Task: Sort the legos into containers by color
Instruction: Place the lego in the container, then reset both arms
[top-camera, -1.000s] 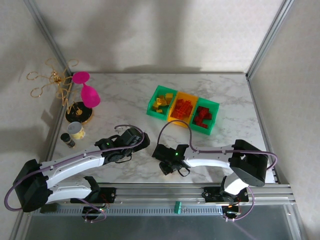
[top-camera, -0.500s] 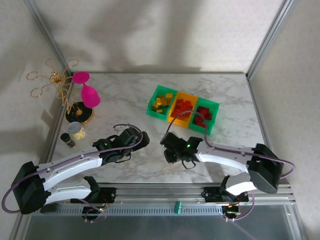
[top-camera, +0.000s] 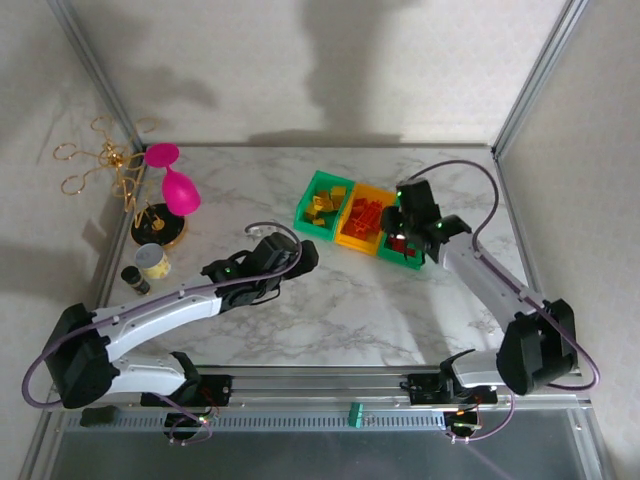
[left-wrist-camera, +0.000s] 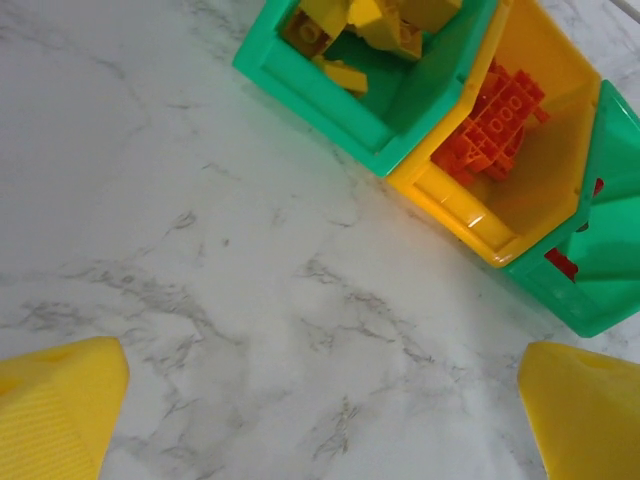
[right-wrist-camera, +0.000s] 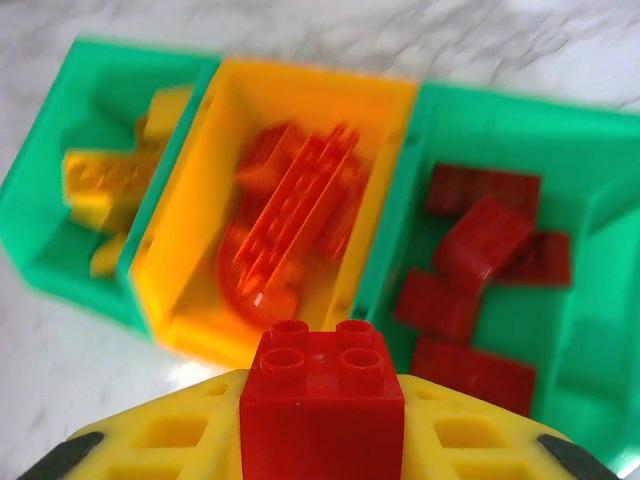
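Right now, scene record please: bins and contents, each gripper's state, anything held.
left green bin: yellow bricks
middle yellow bin: orange bricks
right green bin: red bricks
right gripper: shut on a red brick, studs up, above the bins
left gripper: open, empty, over the marble table just short of the bins
pending: held brick not yet in a bin
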